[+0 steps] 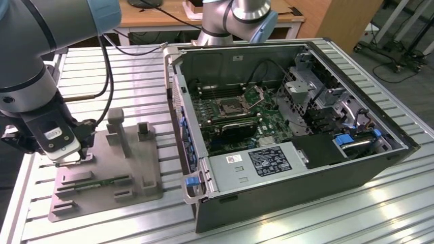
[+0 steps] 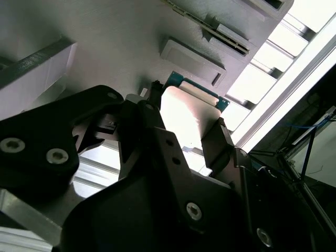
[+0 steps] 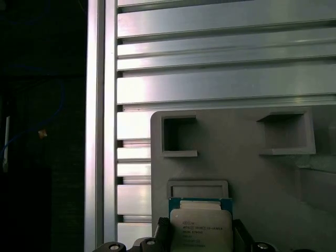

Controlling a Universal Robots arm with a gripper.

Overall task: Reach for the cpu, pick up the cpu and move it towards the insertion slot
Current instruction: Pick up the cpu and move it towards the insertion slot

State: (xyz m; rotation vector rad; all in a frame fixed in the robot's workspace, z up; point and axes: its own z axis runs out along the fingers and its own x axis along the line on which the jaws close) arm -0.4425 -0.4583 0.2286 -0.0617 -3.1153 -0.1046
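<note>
The cpu [image 3: 201, 227], a flat square chip with a silver top and a thin green rim, sits between the two black fingers [image 3: 161, 231] of my gripper [image 3: 201, 233] in both wrist views. The fingers press against two opposite edges of the cpu [image 2: 184, 115], so the gripper [image 2: 185, 119] is shut on it, just above the grey fixture plate [image 3: 247, 173]. In the exterior view my gripper [image 1: 70, 155] is low over the fixture's corner at the exterior view's left. The insertion slot [image 1: 229, 107] lies far off inside the open computer case, its retention plate [image 1: 258, 93] hinged up.
The grey fixture [image 1: 115, 168] carries upright posts [image 1: 117, 124] and a green memory stick [image 1: 101, 181]. The open case [image 1: 285, 127] has tall walls, a drive cage [image 1: 308, 96] and cables. A second arm's base [image 1: 237, 20] stands behind the case. Ribbed aluminium table [image 3: 210, 84] lies all around.
</note>
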